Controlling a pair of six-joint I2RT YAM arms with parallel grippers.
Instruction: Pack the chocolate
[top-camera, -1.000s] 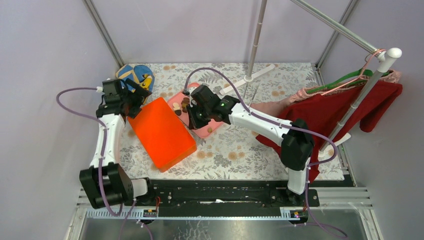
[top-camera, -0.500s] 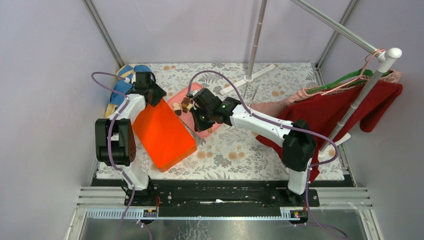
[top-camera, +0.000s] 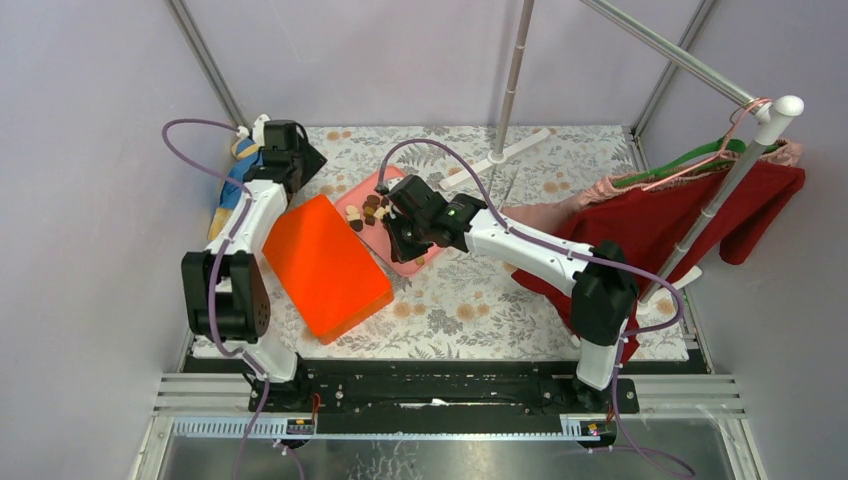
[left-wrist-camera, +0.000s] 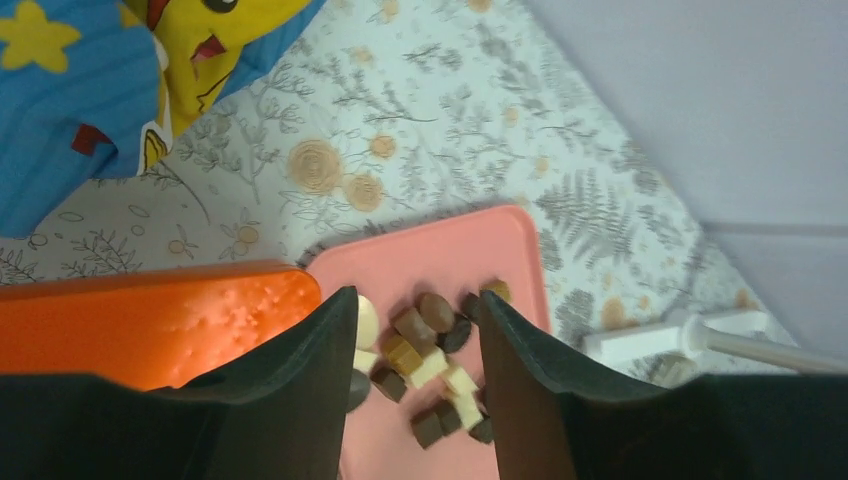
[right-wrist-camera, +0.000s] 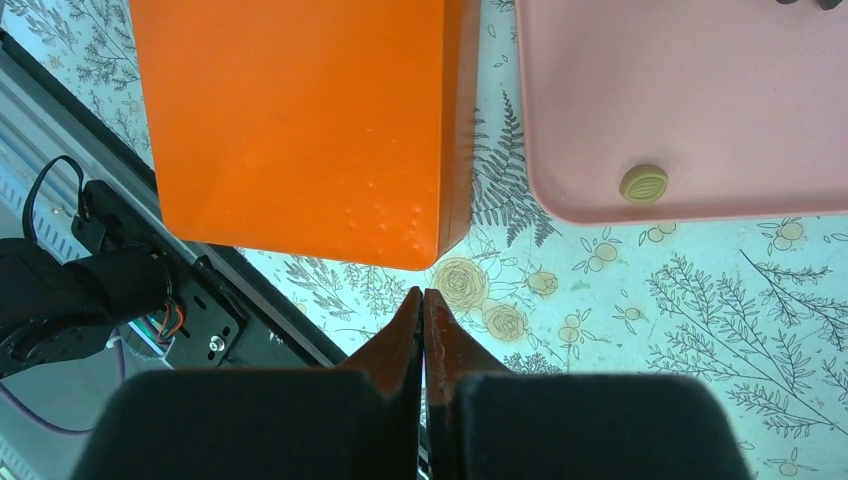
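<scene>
Several small chocolate pieces (top-camera: 367, 209), dark brown, light brown and cream, lie heaped at the far end of a pink tray (top-camera: 411, 262). In the left wrist view the heap of chocolate (left-wrist-camera: 435, 345) shows between my left gripper's (left-wrist-camera: 415, 300) parted black fingers, far below them, and nothing is held. That left gripper (top-camera: 305, 160) hovers at the back left. My right gripper (right-wrist-camera: 422, 295) is shut and empty above the cloth, beside the orange box (right-wrist-camera: 300, 120). One light brown piece (right-wrist-camera: 643, 183) lies alone in the tray's near corner.
The shut orange box (top-camera: 325, 265) lies left of the tray. A blue and yellow plush (top-camera: 233, 180) sits at the back left corner. Red and pink garments (top-camera: 690, 225) hang from a rack on the right, whose white foot (top-camera: 500, 152) rests behind the tray.
The left arm has swung from the left side up to the back left corner, and its jaws have narrowed. The right arm has shifted slightly over the tray.
</scene>
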